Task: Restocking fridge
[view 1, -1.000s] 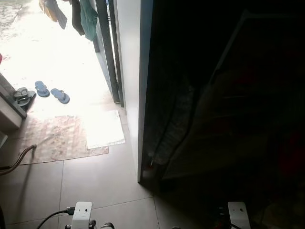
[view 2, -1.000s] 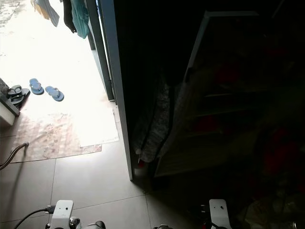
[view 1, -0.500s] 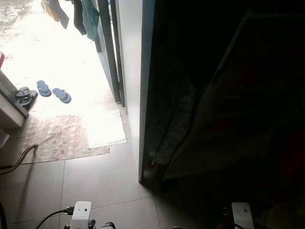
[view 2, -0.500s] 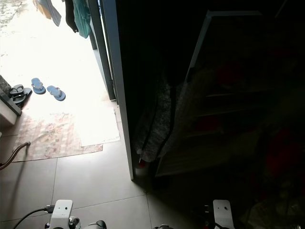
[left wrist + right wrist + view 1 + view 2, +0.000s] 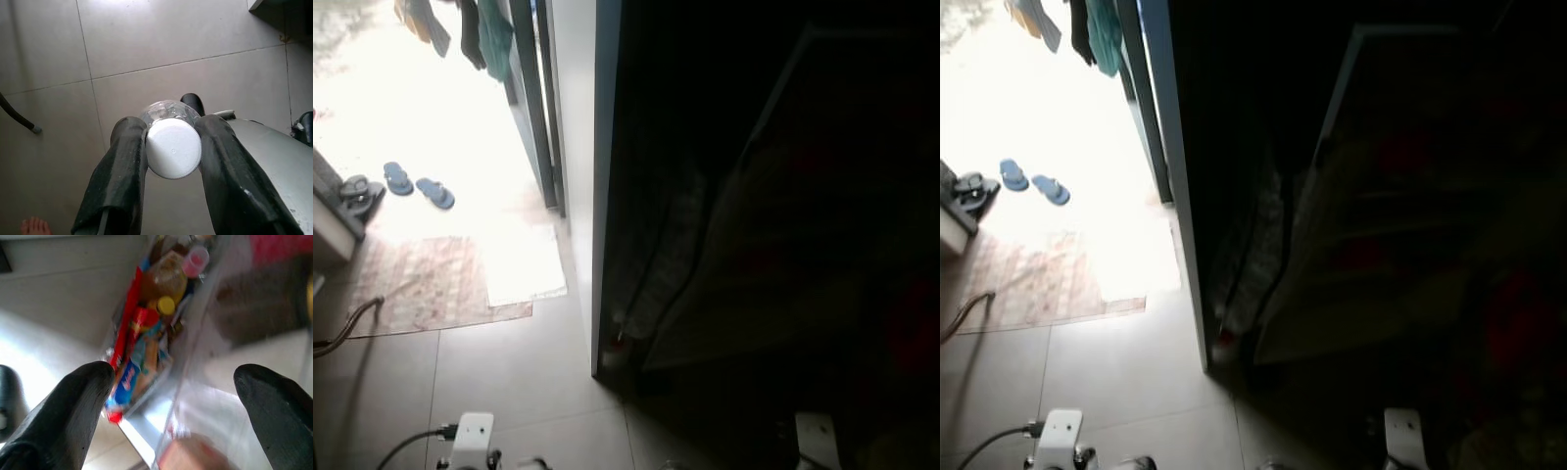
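1. The bottle point(image 5: 172, 142) hangs over the tiled floor point(image 5: 205, 34) in front of the fridge point(image 5: 607, 196), cap toward the wrist camera, carried for stocking, probably.
2. The left gripper point(image 5: 171, 147) has its fingers point(image 5: 122, 166) pinching the bottle below the cap.
3. The right gripper point(image 5: 176, 382) has its fingers spread, holding nothing, by the fridge's door shelf point(image 5: 142, 416).
4. That shelf holds packets point(image 5: 134, 367) and bottles, crowded.

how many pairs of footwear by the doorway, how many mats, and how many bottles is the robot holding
blue flip-flops: 1 pair
dark sandals: 1 pair, as far as the glare lets me tell
patterned mat: 1
white mat: 1
bottle with white cap, clamped in the left gripper: 1
right gripper: open, holding 0
total: 2 pairs of footwear, 2 mats, 1 bottle
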